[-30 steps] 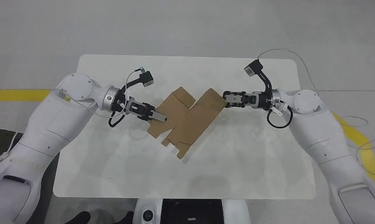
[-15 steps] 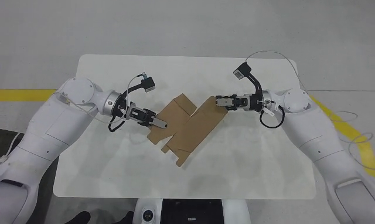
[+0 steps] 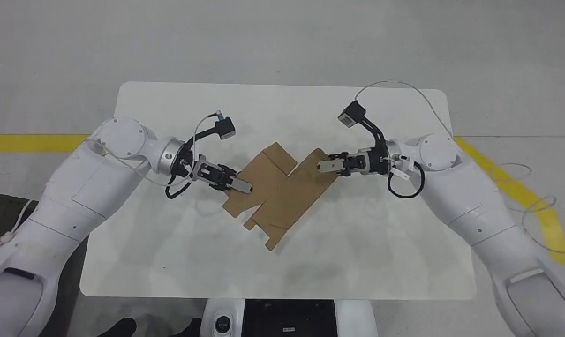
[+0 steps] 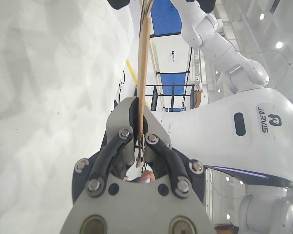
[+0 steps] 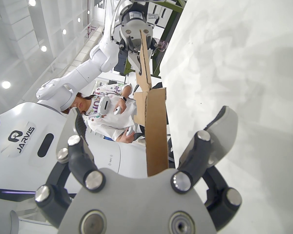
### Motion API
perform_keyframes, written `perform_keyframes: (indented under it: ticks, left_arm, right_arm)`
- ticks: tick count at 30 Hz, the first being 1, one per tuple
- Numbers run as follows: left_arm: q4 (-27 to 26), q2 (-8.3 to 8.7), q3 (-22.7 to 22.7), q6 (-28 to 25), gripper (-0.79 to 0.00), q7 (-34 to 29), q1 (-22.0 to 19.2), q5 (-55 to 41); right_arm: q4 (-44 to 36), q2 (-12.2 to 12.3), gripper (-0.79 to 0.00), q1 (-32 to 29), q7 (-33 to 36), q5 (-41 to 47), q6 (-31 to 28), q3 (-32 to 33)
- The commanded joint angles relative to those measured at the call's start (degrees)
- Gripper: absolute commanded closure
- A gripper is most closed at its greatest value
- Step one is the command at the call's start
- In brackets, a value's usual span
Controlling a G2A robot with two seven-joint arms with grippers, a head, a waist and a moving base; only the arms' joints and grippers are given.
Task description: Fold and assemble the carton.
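Top view: the carton, a flat brown blank with notched flaps, is held above the middle of the table, its left edge pinched tight in the left gripper. The right gripper, fingers spread wide around the right corner, has slid farther inward over the board since a second ago.

Your right gripper has advanced inward over the carton corner. The carton and your left gripper have barely moved.

Carton near end hidden behind right pincer.
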Motion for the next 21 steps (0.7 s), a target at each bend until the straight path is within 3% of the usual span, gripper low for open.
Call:
perform_keyframes:
  ticks: [1,4,9,10,11,21]
  left_arm:
    - [0.27,-0.01,0.17,-0.09,0.000,0.10,-0.18,-0.09]
    - [0.53,-0.01,0.38,-0.17,0.000,0.17,-0.42,-0.21]
    - [0.96,0.05,0.51,-0.18,0.000,0.19,-0.73,-0.59]
    - [1.04,0.06,0.54,-0.20,0.000,0.20,-0.77,-0.63]
    - [1.08,0.07,0.58,-0.20,0.000,0.21,-0.83,-0.65]
    - [1.46,0.12,0.82,0.21,0.000,-0.21,-1.03,-1.44]
  right_arm:
    - [-0.21,0.20,-0.779,0.08,0.12,-0.07,0.13,-0.30]
    - [0.18,0.47,-0.757,0.25,-0.10,-0.36,-0.09,-0.67]
    - [0.09,0.86,-0.600,0.50,-0.58,-0.33,-0.58,-1.36]
    - [0.03,0.93,-0.520,0.57,-0.68,-0.31,-0.67,-1.51]
    - [-0.01,1.00,-0.391,0.62,-0.75,-0.27,-0.74,-1.67]
    - [-0.07,1.48,-0.182,1.16,-1.49,0.49,-1.48,-3.35]
